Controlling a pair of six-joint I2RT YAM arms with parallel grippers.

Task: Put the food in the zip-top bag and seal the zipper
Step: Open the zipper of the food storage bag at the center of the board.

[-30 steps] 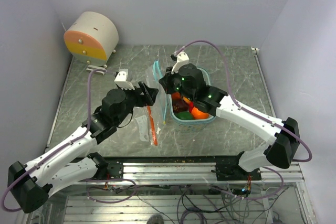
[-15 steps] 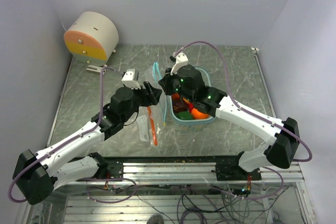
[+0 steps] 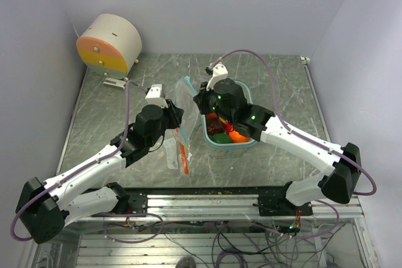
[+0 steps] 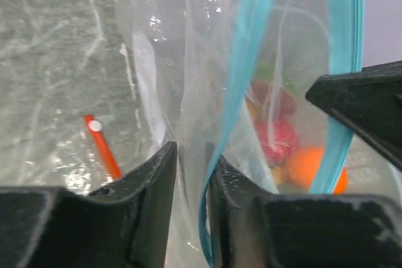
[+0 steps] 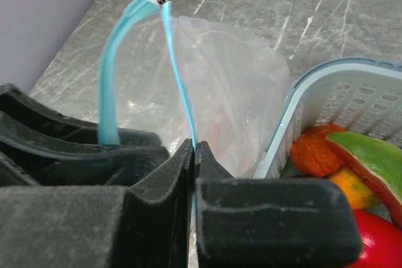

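Right gripper (image 5: 193,155) clamped tight on the stiffer blue rim of the bag (image 5: 232,86). Left gripper (image 4: 191,174) is closing on the floppy, slippery film opposite. Food (image 5: 326,155) sits in the tub (image 5: 339,98) beside the right gripper: light and glossy, likely best gripped across the middle.

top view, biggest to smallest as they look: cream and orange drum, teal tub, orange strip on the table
1. cream and orange drum and teal tub: look alike, tub partly under the right arm, so no ranking.
2. orange strip, clearly smallest.

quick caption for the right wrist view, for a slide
Right gripper shut on the teal zipper edge of the clear zip-top bag, beside the pale tub of toy food.
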